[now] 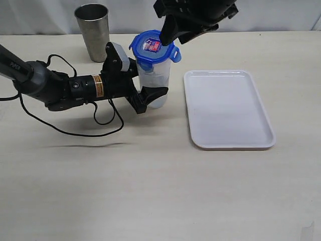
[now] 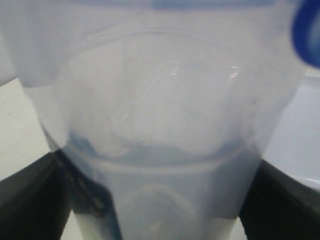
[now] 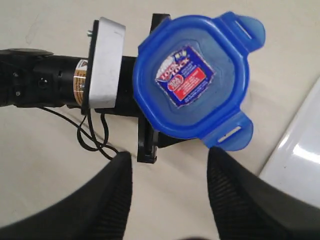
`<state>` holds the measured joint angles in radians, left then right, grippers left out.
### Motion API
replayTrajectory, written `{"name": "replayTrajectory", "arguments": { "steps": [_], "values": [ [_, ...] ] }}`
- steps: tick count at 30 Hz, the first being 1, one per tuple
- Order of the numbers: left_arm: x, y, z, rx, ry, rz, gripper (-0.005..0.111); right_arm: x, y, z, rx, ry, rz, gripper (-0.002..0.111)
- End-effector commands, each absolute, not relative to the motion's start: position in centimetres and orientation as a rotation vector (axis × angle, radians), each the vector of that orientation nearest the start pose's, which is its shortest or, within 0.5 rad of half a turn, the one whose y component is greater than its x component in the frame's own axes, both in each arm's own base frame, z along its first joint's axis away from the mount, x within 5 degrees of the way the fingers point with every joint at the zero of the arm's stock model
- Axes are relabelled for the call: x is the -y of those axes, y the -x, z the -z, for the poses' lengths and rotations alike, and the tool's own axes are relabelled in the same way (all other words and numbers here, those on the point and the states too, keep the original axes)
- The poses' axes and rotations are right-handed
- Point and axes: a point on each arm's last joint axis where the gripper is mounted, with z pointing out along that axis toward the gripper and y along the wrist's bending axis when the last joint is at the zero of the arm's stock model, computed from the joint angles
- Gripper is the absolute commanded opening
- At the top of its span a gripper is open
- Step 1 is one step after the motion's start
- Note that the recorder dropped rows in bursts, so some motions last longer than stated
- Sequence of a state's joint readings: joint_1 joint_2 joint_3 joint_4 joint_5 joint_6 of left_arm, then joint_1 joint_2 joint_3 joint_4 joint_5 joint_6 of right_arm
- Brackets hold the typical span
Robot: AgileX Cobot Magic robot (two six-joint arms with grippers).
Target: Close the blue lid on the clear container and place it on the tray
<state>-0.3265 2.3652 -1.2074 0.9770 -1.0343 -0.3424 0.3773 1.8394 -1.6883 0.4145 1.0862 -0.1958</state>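
Blue lid (image 1: 152, 46) sits label-up on the mouth of the clear container (image 1: 156, 78), two flaps (image 3: 235, 137) (the clearest pair) sticking outward. Your left jaws are clamped around the container's body, upright beside the tray (image 1: 228, 108) on the counter (image 1: 150, 191). Your right jaws hang spread apart just above the lid.

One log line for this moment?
left gripper: grips clear container; blue lid: on it; right gripper: open above; tray: no container

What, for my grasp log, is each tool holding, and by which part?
The left tool grips the container by its lower body, a finger on each side. The right tool is open above the lid, holding nothing.
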Motion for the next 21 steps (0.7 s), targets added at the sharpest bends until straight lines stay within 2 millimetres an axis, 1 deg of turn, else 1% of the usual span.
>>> {"name": "replayTrajectory", "arguments": {
  "steps": [1, 4, 7, 12, 17, 21],
  "values": [
    [19.8, -38.4, -6.1, -1.543, -1.082, 0.749, 0.000, -16.7, -37.5, -29.6, -2.654, 0.468, -0.637, 0.045],
    [19.8, -38.4, -6.1, -1.544, -1.080, 0.749, 0.000, -16.0, -38.0, -28.8, -2.682, 0.422, -0.653, 0.045],
    [19.8, -38.4, -6.1, -1.545, -1.075, 0.748, 0.000, -15.8, -38.5, -28.1, -2.697, 0.386, -0.659, 0.045],
    [19.8, -38.4, -6.1, -1.545, -1.075, 0.748, 0.000, -16.6, -39.3, -27.1, -2.660, 0.375, -0.755, 0.045],
    [19.8, -38.4, -6.1, -1.545, -1.078, 0.749, 0.000, -16.7, -39.8, -25.7, -2.686, 0.372, -0.750, 0.045],
    [19.8, -38.4, -6.1, -1.545, -1.078, 0.749, 0.000, -16.8, -40.0, -25.2, -2.687, 0.375, -0.754, 0.045]
  ]
}}
